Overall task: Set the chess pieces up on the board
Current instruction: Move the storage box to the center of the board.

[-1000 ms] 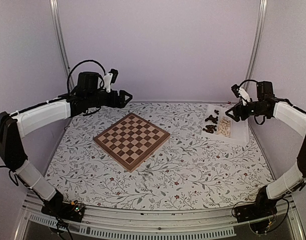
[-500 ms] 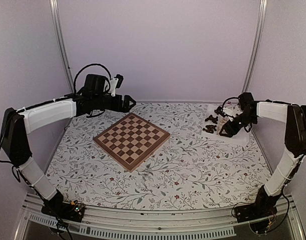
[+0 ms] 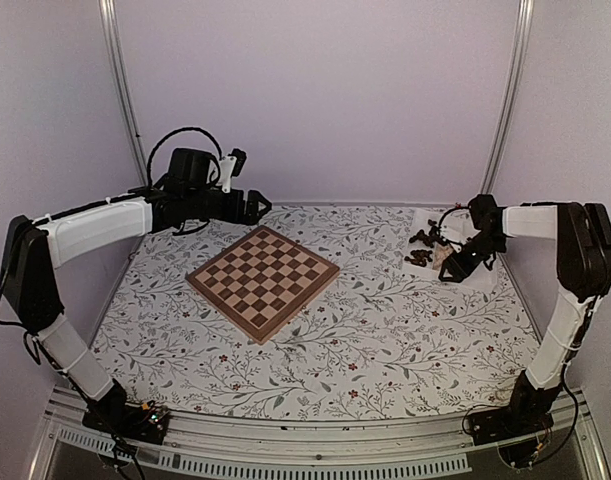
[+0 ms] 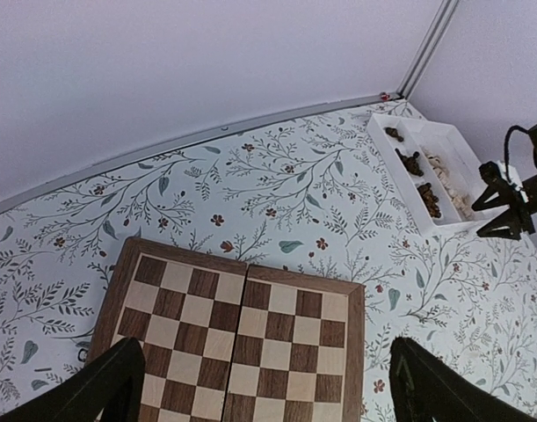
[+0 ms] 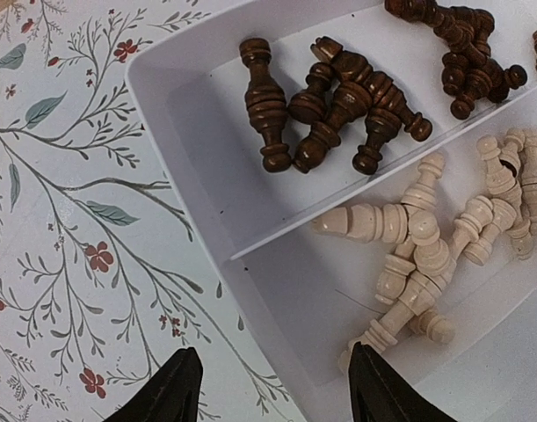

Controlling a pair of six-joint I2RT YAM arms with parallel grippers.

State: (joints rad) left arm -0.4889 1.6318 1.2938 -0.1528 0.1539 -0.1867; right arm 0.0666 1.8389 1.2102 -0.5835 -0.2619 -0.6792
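Note:
The chessboard (image 3: 263, 279) lies bare on the floral cloth at centre left; it also shows in the left wrist view (image 4: 242, 334). The dark brown pieces (image 5: 338, 97) and pale cream pieces (image 5: 426, 255) lie jumbled in two compartments of a white tray (image 3: 480, 272) at the right. My right gripper (image 5: 272, 387) is open and empty, low over the tray's near-left rim, one finger over the cloth and one over the cream compartment. My left gripper (image 4: 264, 400) is open and empty, held high above the board's far corner (image 3: 253, 204).
The tray's white divider wall (image 5: 356, 189) separates dark from cream pieces. The tent's back wall and corner poles (image 3: 505, 110) close the space behind. The floral cloth (image 3: 365, 340) covers the table.
My right gripper has dropped almost straight down to the tray's near-left rim. My left arm shifted slightly right early on, then stayed still.

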